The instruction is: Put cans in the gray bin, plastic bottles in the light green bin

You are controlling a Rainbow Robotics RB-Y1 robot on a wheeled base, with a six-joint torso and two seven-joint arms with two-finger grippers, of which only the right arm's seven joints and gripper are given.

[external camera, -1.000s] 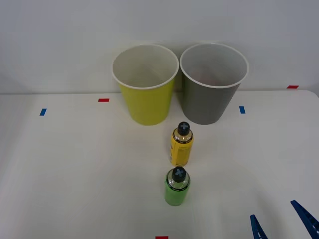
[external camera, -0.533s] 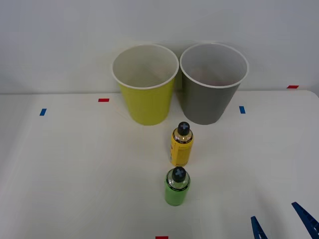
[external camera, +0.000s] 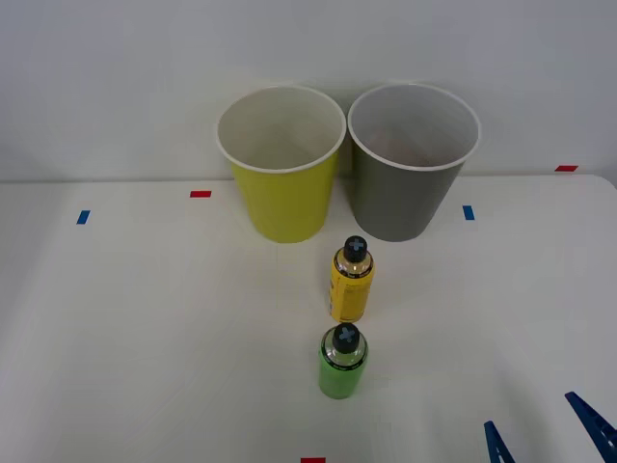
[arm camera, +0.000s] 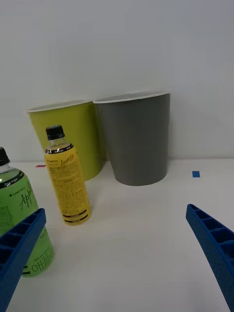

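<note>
Your right gripper (external camera: 548,439), jaws apart & empty, has slid slightly lower since 1 s ago; nothing else moved. Green bottle (external camera: 342,362) and yellow bottle (external camera: 351,281) stand untouched in front of the gray bin (external camera: 405,198), w/ light green bin (external camera: 283,193) beside it. No grab started yet.

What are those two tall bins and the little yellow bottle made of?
The tall yellow-green bin and tall gray bin look like matte plastic or coated paper: smooth walls, thin white rims. The small black-capped yellow bottle looks like clear plastic under a glossy printed sleeve.
</note>
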